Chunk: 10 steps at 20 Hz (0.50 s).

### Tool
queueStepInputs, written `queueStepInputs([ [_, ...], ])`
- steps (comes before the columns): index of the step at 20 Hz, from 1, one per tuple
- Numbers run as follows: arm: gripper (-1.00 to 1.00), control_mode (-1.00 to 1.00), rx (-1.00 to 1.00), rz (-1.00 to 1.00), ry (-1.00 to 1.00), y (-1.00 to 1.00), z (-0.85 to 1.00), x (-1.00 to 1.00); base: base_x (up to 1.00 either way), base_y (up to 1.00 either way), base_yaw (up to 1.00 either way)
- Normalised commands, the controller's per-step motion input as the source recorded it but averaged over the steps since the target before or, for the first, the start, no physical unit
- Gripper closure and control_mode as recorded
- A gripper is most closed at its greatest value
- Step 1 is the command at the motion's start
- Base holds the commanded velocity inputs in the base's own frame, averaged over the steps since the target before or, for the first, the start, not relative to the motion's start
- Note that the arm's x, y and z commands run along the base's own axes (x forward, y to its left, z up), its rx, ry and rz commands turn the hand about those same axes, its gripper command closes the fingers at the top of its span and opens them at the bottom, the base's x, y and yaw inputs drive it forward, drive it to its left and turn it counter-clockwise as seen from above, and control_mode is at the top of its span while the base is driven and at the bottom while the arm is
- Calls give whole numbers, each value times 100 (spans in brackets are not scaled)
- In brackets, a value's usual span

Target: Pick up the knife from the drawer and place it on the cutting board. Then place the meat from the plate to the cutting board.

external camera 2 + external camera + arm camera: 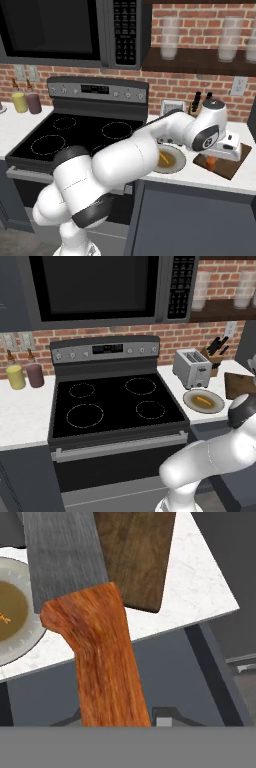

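Note:
My gripper (212, 159) is shut on the knife, holding it by its orange handle (211, 163) high in front of the dark brown cutting board (231, 165). In the hand view the handle (105, 662) and the grey blade (65, 557) loom large, with the blade crossing the board (137, 557) and the plate's rim (30, 637). The plate (215, 404) lies left of the board (240, 385), and the small orange-brown meat (202, 401) rests on it. The arm partly hides the plate (175, 162) in the right base view. Below the counter edge is the slate-grey drawer (170, 657); I cannot tell whether it is open.
A silver toaster (192, 367) and a wooden knife block (215, 353) stand behind the plate. The black stove top (112, 401) lies to the left, with two bottles (25, 373) beyond it. The white counter (200, 577) ends just right of the board.

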Motion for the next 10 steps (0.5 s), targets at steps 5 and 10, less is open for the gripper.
queueStepInputs([
  [5, 100, -100, 4, 0, -10, 0, -4, 6, 0, 0, 0],
  [10, 100, -100, 1, 0, -6, 0, -15, 15, 0, 0, 0],
])
